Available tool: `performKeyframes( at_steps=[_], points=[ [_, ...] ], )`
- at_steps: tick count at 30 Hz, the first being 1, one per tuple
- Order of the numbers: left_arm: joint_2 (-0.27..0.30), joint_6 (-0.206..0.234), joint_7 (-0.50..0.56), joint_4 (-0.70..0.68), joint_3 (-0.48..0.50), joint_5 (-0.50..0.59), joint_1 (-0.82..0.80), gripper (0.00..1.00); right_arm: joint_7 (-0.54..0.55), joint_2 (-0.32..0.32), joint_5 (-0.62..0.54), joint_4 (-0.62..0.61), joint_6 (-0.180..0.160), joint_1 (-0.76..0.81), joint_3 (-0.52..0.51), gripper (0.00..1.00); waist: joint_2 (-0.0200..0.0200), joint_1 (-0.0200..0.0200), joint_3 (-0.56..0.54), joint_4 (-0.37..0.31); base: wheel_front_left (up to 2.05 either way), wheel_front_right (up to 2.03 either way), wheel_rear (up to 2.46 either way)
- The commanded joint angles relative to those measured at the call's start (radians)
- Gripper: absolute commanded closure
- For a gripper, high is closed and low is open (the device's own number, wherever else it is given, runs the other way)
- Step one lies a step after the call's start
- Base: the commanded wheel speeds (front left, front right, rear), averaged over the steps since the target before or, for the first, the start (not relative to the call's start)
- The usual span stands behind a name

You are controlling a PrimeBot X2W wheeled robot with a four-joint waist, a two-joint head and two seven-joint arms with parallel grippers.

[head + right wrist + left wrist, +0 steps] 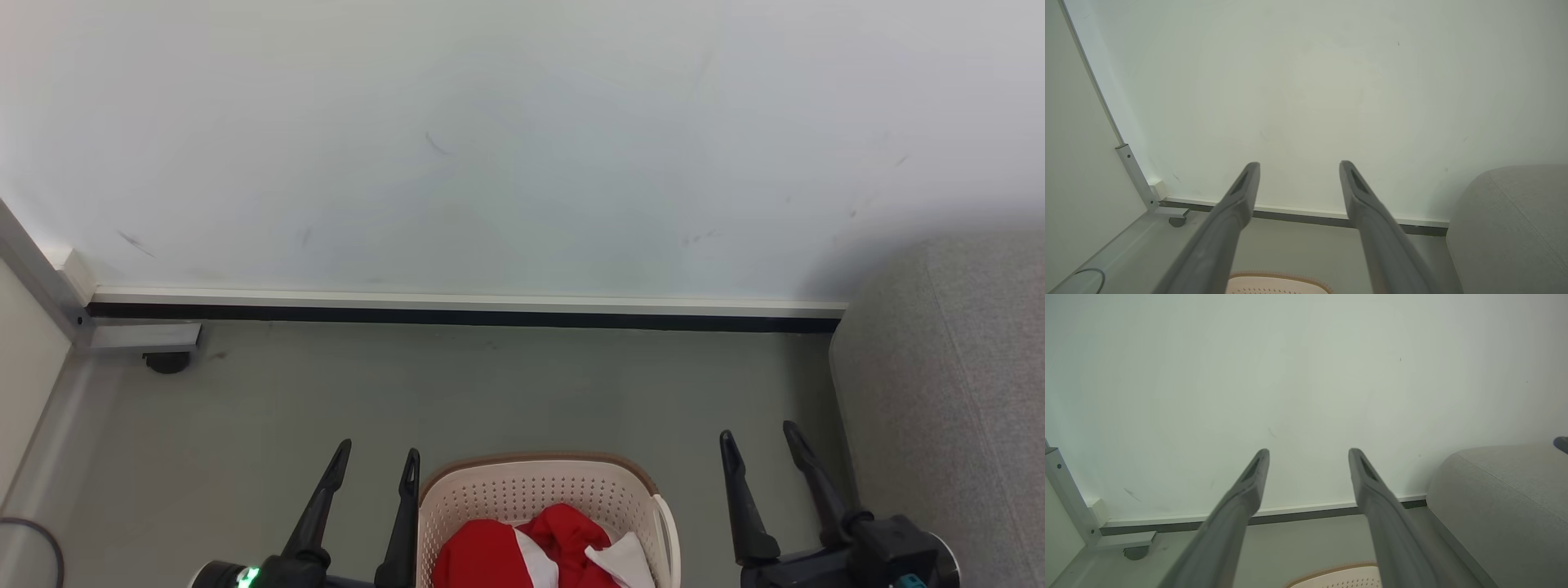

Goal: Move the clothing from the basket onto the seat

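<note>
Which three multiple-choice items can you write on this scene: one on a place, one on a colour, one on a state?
1. Where does the soft red-and-white fabric clothing lie?
A. inside the cream perforated plastic laundry basket
B. spread on the floor
C. hanging from a gripper

2. What colour is the rim trim of the basket?
A. blue
B. brown
C. black

3. How do the left gripper and the right gripper stand?
A. both shut on cloth
B. one open, one shut
C. both open, holding nothing

Key:
1 A, the red cloth lies within the basket walls.
2 B, a brown band runs along its far edge.
3 C, each pair of long dark fingers stands apart with nothing between them.
</note>
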Motion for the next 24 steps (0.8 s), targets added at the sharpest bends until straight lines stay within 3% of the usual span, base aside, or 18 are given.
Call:
performKeyframes(
  at_steps=[1, 13, 24],
  points=[
    [0.004, -0.005, -0.005, 0.007, -0.002, -0.005, 0.011, 0.0, -0.002, 0.003, -0.01, -0.005, 0.001, 0.009, -0.009, 0.0, 0.0, 0.0, 0.003, -0.001, 0.0, 0.0, 0.0],
    [0.003, -0.059, -0.004, 0.144, -0.019, -0.044, -0.039, 0.0, -0.002, 0.008, -0.015, -0.028, 0.001, -0.023, -0.045, 0.0, 0.0, 0.0, 0.09, -0.022, 0.0, 0.0, 0.0],
    [0.005, -0.109, -0.004, 0.304, -0.055, 0.013, -0.175, 0.0, -0.002, 0.009, -0.006, -0.062, 0.001, -0.11, -0.052, 0.0, 0.0, 0.0, 0.242, -0.066, 0.0, 0.0, 0.0]
  ],
)
